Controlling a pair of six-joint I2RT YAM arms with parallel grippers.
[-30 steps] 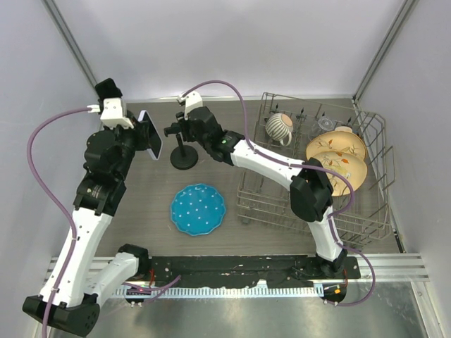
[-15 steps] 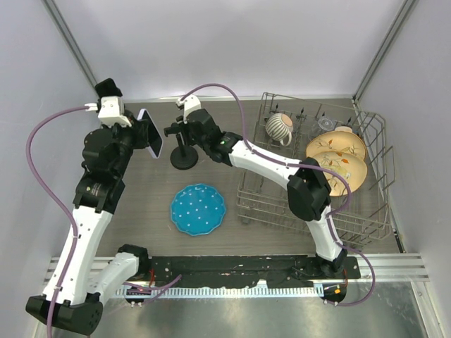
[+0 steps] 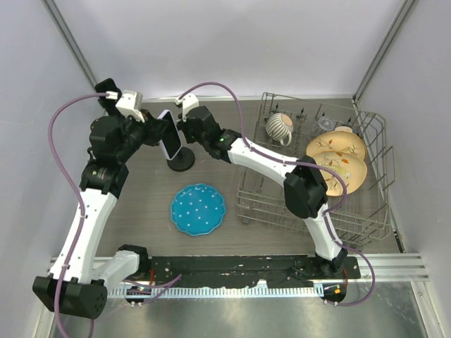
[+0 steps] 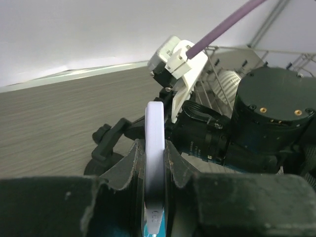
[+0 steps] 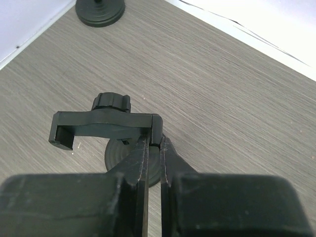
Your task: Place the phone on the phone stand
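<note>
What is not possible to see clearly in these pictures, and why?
Screen of the phone: left wrist view shows only its edge; small in top view.
Cradle of the stand: top view, covered by phone and right gripper.
Whether phone touches stand: no view shows it.

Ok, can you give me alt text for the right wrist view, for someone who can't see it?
The right pincer is shut on one end of the phone stand, gripping its black clamp bracket side-on. A round knob sits just behind the bracket, and the grey wood-grain table fills the background.
</note>
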